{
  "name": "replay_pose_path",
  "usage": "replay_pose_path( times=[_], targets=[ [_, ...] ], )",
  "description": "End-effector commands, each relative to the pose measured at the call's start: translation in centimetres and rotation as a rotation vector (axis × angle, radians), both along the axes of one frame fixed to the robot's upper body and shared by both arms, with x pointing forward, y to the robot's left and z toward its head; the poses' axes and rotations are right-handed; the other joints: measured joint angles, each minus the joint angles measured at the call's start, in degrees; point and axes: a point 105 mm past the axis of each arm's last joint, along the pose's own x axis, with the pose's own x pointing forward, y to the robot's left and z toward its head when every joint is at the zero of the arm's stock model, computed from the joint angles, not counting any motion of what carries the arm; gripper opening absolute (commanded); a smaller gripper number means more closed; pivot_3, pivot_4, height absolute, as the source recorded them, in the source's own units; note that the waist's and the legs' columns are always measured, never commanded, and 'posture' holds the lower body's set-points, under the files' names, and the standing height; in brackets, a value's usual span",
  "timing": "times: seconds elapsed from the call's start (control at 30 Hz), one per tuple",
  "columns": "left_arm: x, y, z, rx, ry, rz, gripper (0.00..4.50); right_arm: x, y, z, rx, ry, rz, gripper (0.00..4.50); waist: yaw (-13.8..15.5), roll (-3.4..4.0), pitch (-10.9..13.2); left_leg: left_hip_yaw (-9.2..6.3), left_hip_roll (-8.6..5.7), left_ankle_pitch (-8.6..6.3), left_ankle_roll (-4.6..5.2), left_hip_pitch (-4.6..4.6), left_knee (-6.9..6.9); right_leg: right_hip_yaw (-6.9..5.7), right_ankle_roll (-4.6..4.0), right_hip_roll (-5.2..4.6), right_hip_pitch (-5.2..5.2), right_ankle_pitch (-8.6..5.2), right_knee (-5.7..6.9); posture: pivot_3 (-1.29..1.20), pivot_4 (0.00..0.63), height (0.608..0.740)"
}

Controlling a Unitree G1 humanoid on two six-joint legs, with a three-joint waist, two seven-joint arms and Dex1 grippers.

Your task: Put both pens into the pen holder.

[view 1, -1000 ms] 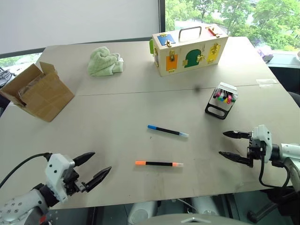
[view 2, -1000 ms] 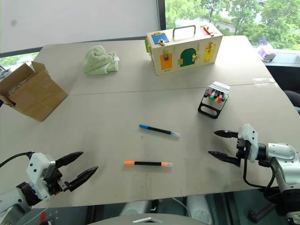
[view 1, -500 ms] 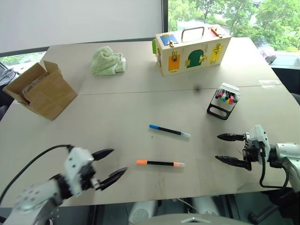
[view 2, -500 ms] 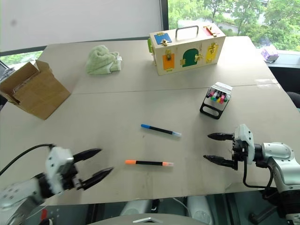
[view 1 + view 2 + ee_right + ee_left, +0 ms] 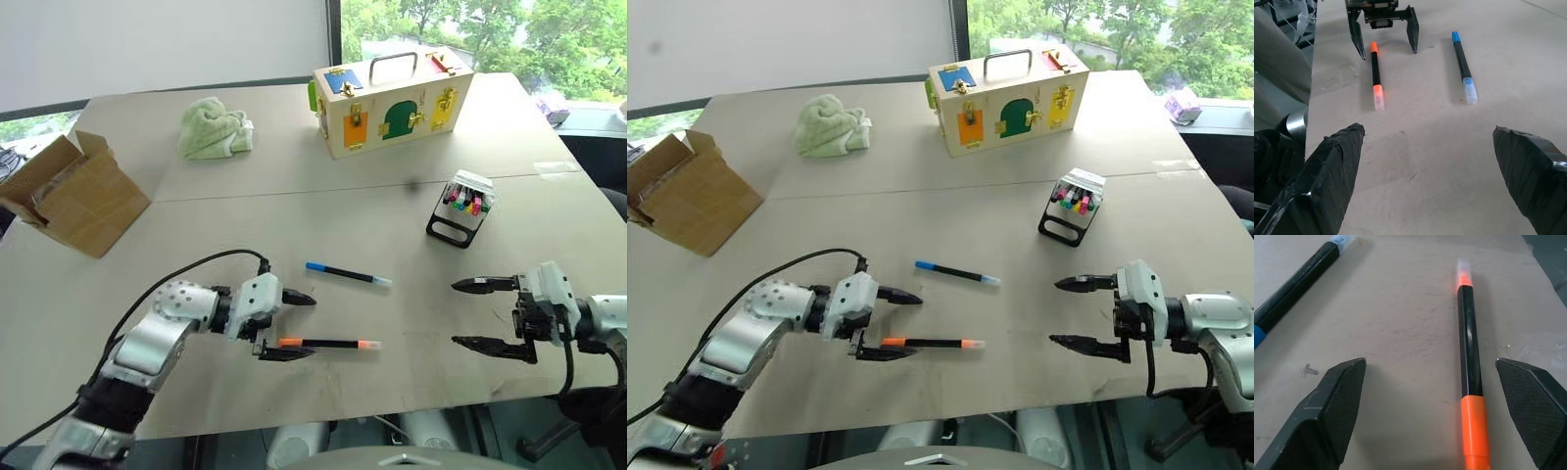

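Two pens lie on the table's middle. The orange-ended pen (image 5: 330, 343) is nearer the front edge and the blue-ended pen (image 5: 348, 274) is just behind it. My left gripper (image 5: 313, 326) is open at the orange pen's left end. In the left wrist view that pen (image 5: 1469, 367) lies between the fingers, closer to one finger, untouched. My right gripper (image 5: 454, 313) hangs open and empty to the right of both pens, pointing at them. The pen holder (image 5: 462, 208), a black wire stand with colourful caps, stands behind the right gripper.
A wooden box (image 5: 392, 98) with coloured doors sits at the back. A green cloth (image 5: 214, 129) lies at the back left. An open cardboard box (image 5: 73, 191) is at the left edge. The table's front edge runs just below both grippers.
My left arm has swung in from the front-left corner to the orange pen's left end, rolling its wrist. The right gripper lifted slightly. Both stayed open; the pens have not moved.
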Motion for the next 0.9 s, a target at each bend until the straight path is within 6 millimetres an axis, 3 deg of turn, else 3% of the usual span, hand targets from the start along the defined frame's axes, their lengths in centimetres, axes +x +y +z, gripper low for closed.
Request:
replay_pose_path(
  times=[0.03,0.07,0.1,0.13,0.33,0.4,0.67,0.77,0.9],
  targets=[
    [0.3,0.0,-0.4,0.007,0.021,-0.038,4.41,-0.6,0.2,0.6,-0.007,-0.023,0.013,4.5,-0.06,0.0,0.0,0.0,-0.01,-0.02,0.03,0.0,0.01,0.0,0.0,-0.01,0.0,0.0,0.0,0.0,0.15,0.74],
    [0.3,0.0,-0.5,0.009,0.024,-0.051,4.41,-0.8,0.3,0.6,-0.005,-0.024,0.022,4.5,-0.03,0.0,0.0,0.0,-0.01,-0.02,0.04,0.0,0.03,0.0,0.01,-0.01,0.0,0.0,0.02,0.0,0.15,0.74],
    [0.2,0.0,-0.5,0.015,0.027,-0.065,3.9,-0.9,0.6,0.8,0.003,-0.025,0.035,4.5,-0.08,0.0,0.0,0.0,-0.01,-0.01,0.04,0.0,0.04,-0.01,0.01,-0.01,0.0,0.0,0.05,0.0,0.15,0.74],
    [0.1,0.1,-0.6,0.019,0.029,-0.076,3.65,-1.0,0.8,1.0,0.014,-0.027,0.046,4.5,-0.14,0.0,0.0,0.0,-0.01,-0.02,0.04,0.01,0.05,-0.01,0.01,-0.01,0.0,0.0,0.07,0.0,0.15,0.74],
    [-0.7,0.4,-1.1,0.036,0.047,-0.099,0.58,-1.2,1.3,2.2,0.04,-0.027,0.113,4.5,-0.78,0.0,0.0,0.0,0.0,-0.02,0.05,0.03,0.05,0.02,0.01,0.01,0.0,0.0,0.08,0.0,0.15,0.74],
    [-0.8,0.4,-1.2,0.038,0.044,-0.094,0.09,-1.1,1.2,2.1,0.03,-0.022,0.121,4.5,-0.63,0.0,0.0,-0.01,0.0,-0.02,0.06,0.03,0.05,-0.01,0.01,0.01,0.0,0.0,0.07,0.0,0.15,0.74],
    [-0.5,0.4,-0.3,-0.033,0.007,0.01,0.09,0.0,1.7,2.3,0.089,-0.015,0.098,4.5,-0.75,0.0,0.0,-0.01,0.01,-0.02,0.06,0.04,0.05,0.02,0.01,0.01,0.0,0.0,0.08,0.0,0.15,0.74],
    [0.0,-0.1,3.1,-0.255,0.107,0.128,0.09,2.1,1.2,2.7,0.276,0.127,-0.111,4.5,-0.64,-0.06,0.02,-0.04,0.03,-0.02,0.06,0.02,0.05,0.0,0.01,0.01,-0.01,0.01,0.1,0.0,0.15,0.74],
    [0.3,-0.5,6.5,-0.466,0.193,0.209,0.09,2.7,2.2,2.8,0.385,0.267,-0.193,4.5,-0.5,-0.06,0.03,-0.09,0.01,-0.02,0.05,-0.04,0.11,-0.03,0.01,-0.02,-0.04,0.01,0.11,0.0,0.15,0.74]
  ],
)
